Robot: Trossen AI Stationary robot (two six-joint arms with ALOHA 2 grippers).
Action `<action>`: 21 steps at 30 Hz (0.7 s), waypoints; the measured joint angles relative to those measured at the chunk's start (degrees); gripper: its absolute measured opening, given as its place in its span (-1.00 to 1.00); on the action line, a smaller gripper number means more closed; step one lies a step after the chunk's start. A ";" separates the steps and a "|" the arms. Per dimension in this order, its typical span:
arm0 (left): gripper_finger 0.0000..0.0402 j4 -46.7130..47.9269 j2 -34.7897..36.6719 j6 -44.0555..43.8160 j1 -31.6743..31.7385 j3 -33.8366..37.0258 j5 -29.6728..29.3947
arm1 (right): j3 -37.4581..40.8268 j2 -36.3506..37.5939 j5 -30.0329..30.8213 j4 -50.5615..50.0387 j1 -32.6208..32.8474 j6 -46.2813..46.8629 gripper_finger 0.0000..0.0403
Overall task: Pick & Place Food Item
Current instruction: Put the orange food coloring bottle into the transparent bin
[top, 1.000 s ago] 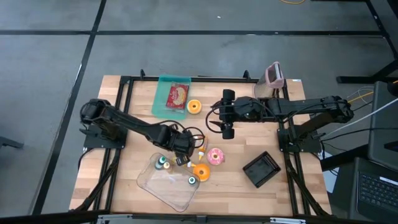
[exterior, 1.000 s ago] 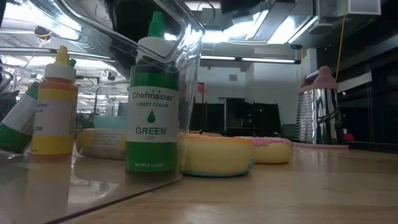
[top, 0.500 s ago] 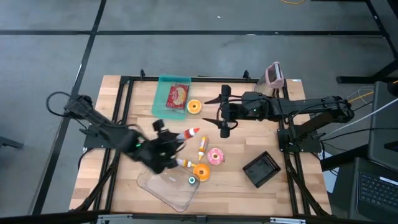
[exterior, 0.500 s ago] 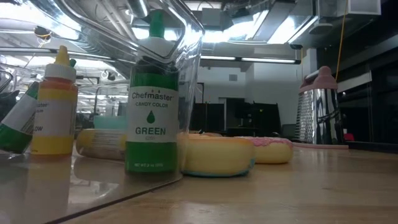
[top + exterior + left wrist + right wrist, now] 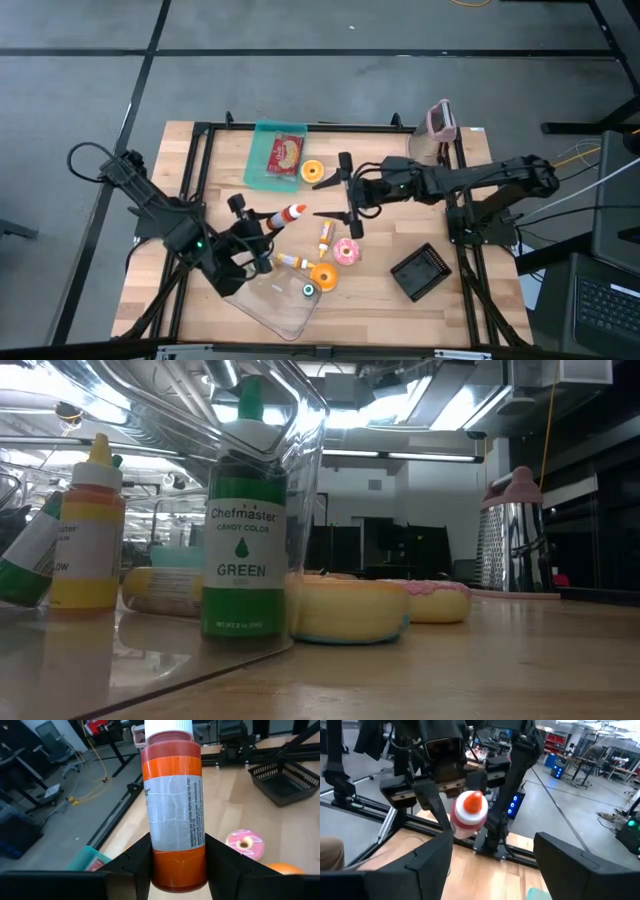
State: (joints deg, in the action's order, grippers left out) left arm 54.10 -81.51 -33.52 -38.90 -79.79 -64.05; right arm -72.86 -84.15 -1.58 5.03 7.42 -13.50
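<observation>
Basically, the left gripper (image 5: 262, 228) sat over the left-middle of the bench (image 5: 190, 160), clamped on a red-orange bottle (image 5: 289, 214) with a white cap and red tip, held lying level above the wood and pointing right toward the other arm. In the left wrist view the bottle (image 5: 172, 805) was squeezed between both dark fingers (image 5: 132, 860). Just near of it a clear plastic tray (image 5: 270, 305) held a green bottle (image 5: 309, 290) standing upright; in the low view that one read "GREEN" (image 5: 243, 520), with a yellow bottle (image 5: 88, 530) left of it. A teal tray (image 5: 262, 150) with a red packet sat at the far edge, an orange donut (image 5: 312, 171) just right of it. Mid-bench: a small yellow bottle (image 5: 325, 234), a pink donut (image 5: 347, 250) and another orange donut (image 5: 323, 275), near each other. The right gripper (image 5: 349, 197) hung right of the held bottle, jaws spread wide, empty, facing the bottle tip (image 5: 468, 810). A black basket (image 5: 422, 270) lay right near, a grater (image 5: 441, 120) far right.
</observation>
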 joint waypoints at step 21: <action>-0.30 -9.30 -0.03 14.28 4.31 0.02 5.55 | -4.22 -4.45 -4.04 -1.23 -0.09 0.66 0.35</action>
State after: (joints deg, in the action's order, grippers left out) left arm 44.80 -81.54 -19.24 -34.59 -79.77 -58.50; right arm -77.08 -88.60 -5.63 3.80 7.33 -12.84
